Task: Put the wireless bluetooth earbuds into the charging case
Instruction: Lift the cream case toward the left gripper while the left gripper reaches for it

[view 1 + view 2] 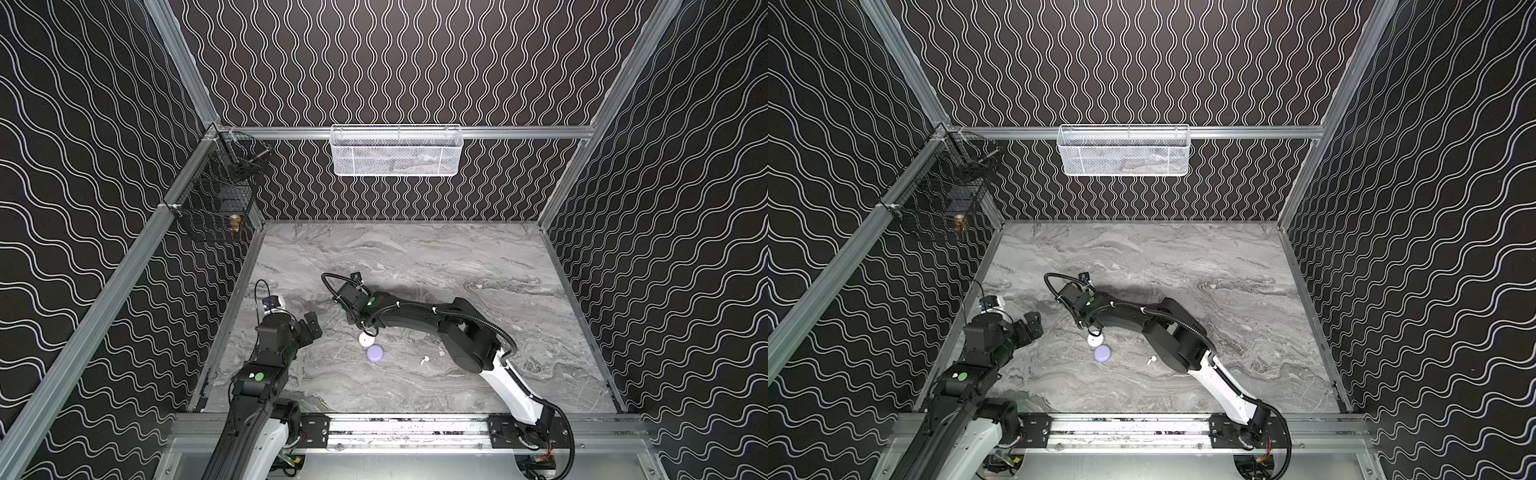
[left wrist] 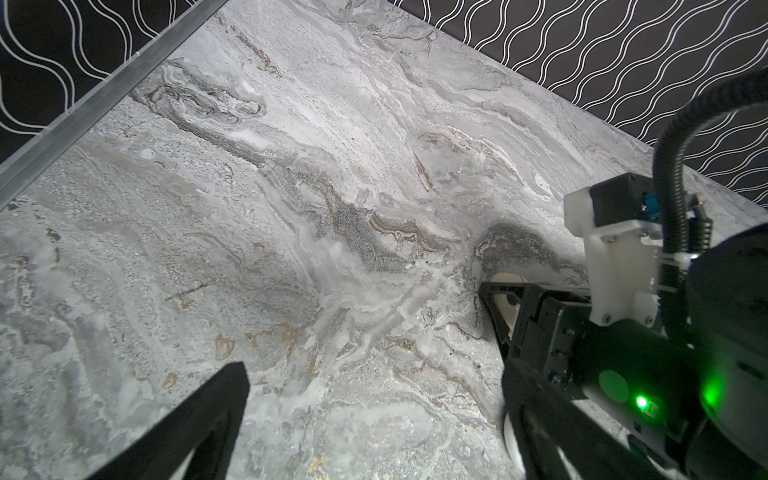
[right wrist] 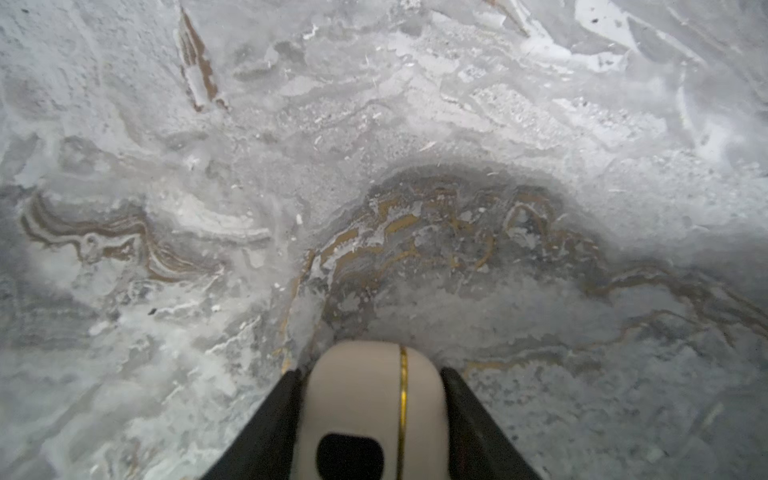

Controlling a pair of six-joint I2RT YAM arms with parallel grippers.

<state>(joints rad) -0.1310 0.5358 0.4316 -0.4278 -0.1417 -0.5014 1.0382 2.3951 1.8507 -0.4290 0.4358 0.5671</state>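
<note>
- Caught the right tool [image 3: 372, 374] clamped on the cream case [image 3: 374, 407], with a black finger [image 3: 266, 432] pressed against each side and the gold seam running between them.
- Noted a dark oval opening on the side of that case facing the wrist camera; edges a little blurred.
- Saw the right arm stretched across the middle of the table [image 1: 457, 266] in both top views, tip pointing down left of centre.
- Glimpsed the same cream case between those fingers from the left wrist view too.
- Picked out a white case [image 1: 365, 340] right at that tool's tip in a top view; could not tell from up there whether anything touched it.
- Spotted the lavender case [image 1: 375, 353] lying flat and shut just beside the white one, on the side nearer the front rail.
- Found one white earbud [image 1: 424, 360] loose on the table, to the right of those two cases and apart from them, close by the right arm's elbow, in no case.
- Made out a tiny pale speck [image 1: 441, 353] near that earbud, too small to name.
- Found the left tool [image 1: 312, 326] spread wide, gripping nothing, hanging over the left side of the table, clear of the cases.
</note>
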